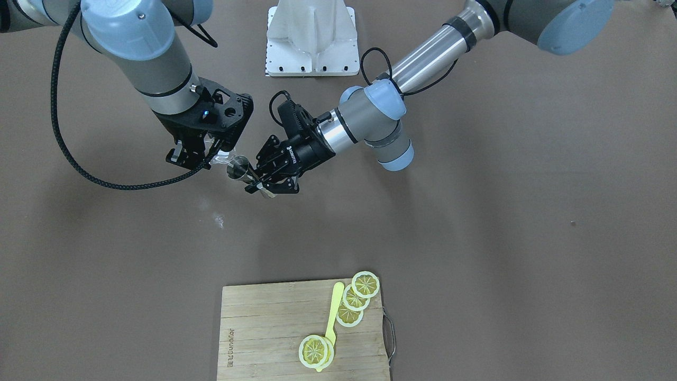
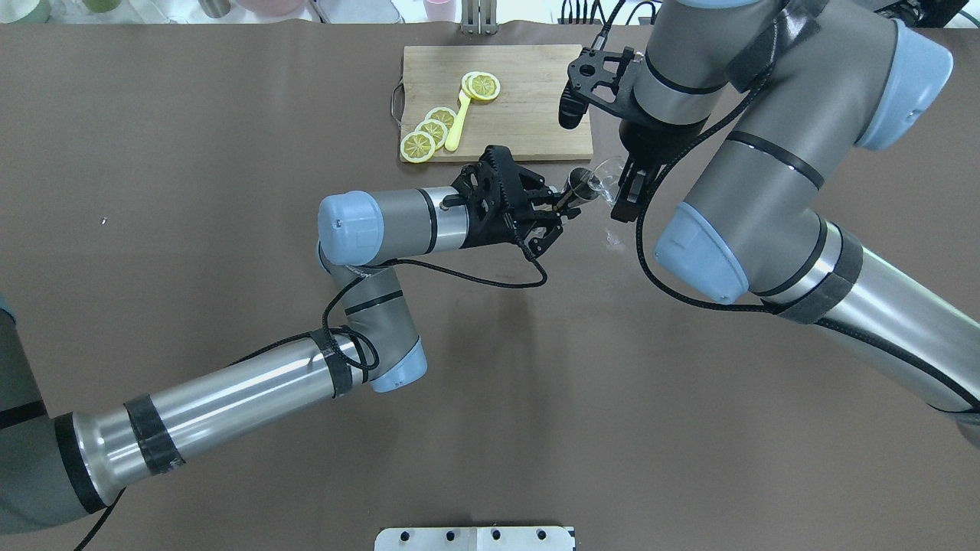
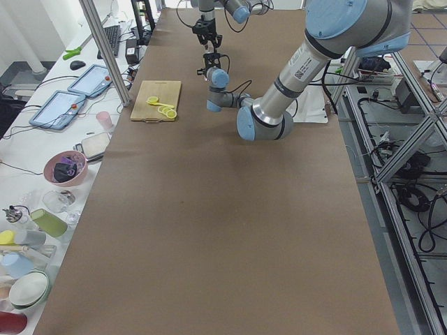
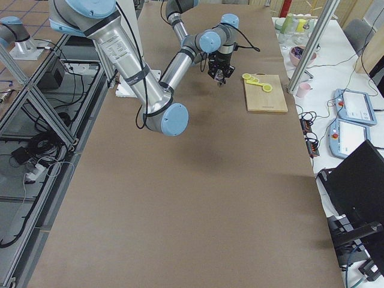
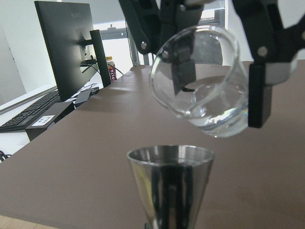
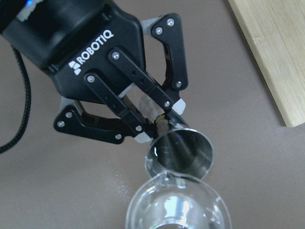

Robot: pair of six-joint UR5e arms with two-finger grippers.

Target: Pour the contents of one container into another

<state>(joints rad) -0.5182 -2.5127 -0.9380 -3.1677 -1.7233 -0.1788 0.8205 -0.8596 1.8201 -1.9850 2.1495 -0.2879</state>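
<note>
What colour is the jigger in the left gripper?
Shiny silver-grey; the jigger shows best in the left wrist view.

You have a jigger [image 5: 170, 186] in polished steel, mirror-glossy; the cup [image 5: 200, 90] is clear, smooth glass. Your table [image 1: 476, 238] reads matt brown. The board [image 1: 264, 328] is pale wood, grain visible. The left gripper [image 6: 161, 120] is matt black.

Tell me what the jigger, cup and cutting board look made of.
The jigger looks like polished metal, likely steel: mirror-like grey surface with reflections.
The cup looks like clear glass: see-through walls, thick bright base.
The cutting board looks like pale wood, perhaps bamboo: matt, jointed strips with grain.
</note>
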